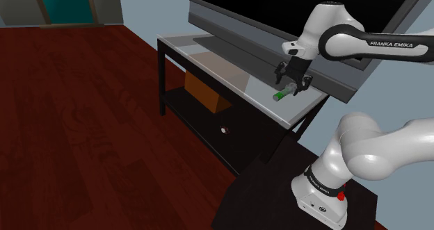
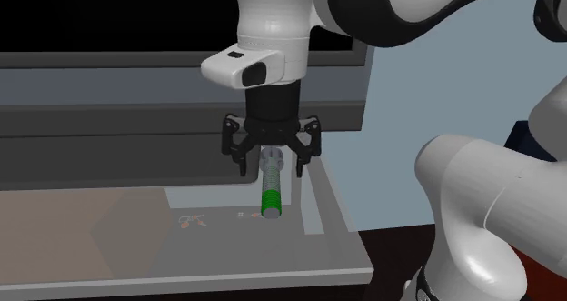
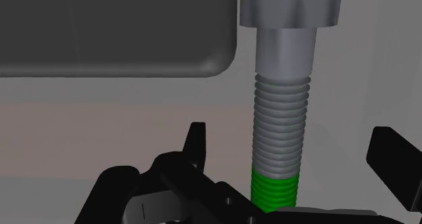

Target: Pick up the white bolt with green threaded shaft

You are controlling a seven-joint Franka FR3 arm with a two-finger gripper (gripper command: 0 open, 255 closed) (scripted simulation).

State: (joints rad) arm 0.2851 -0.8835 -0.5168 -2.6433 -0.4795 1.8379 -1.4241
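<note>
Our gripper [image 2: 271, 170], jaws open, straddles the green-tipped bolt [image 2: 271, 201] on the surface [image 2: 136, 254]; we judge it stiff, light, roll-prone, best clasped across its threads.

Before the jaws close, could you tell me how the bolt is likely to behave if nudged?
Lying on its side, the bolt would probably roll if pushed sideways. It looks rigid, so bending seems unlikely. Its ridged threads may resist slipping.
</note>
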